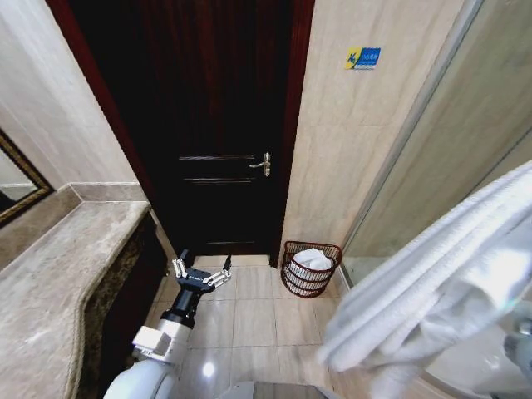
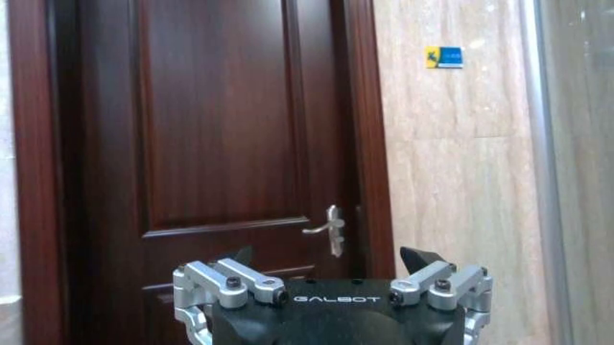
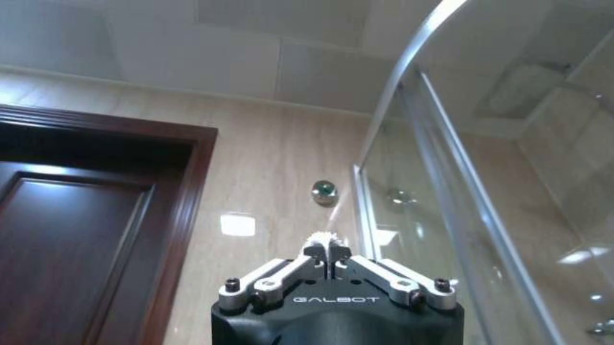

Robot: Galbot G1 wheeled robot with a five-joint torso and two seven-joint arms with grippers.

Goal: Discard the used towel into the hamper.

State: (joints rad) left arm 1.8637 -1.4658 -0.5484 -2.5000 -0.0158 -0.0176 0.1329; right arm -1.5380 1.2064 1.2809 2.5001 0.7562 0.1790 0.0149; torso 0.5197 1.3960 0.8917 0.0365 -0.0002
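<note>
Tiled floor [image 1: 253,320] – wicker hamper [image 1: 311,268], white cloth inside | left fingers [image 2: 419,259] spread | right fingers [image 3: 327,251] pinching towel [image 1: 432,283]

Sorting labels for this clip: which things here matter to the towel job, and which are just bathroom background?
Job:
towel, pinched in right pincer
hamper, already holding white cloth
left pincer, open, idle

Background:
door
counter
blue sticker

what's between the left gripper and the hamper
In the head view, just bare floor tiles lie between the left gripper and the hamper, which stands by the wall beside the door.
</note>
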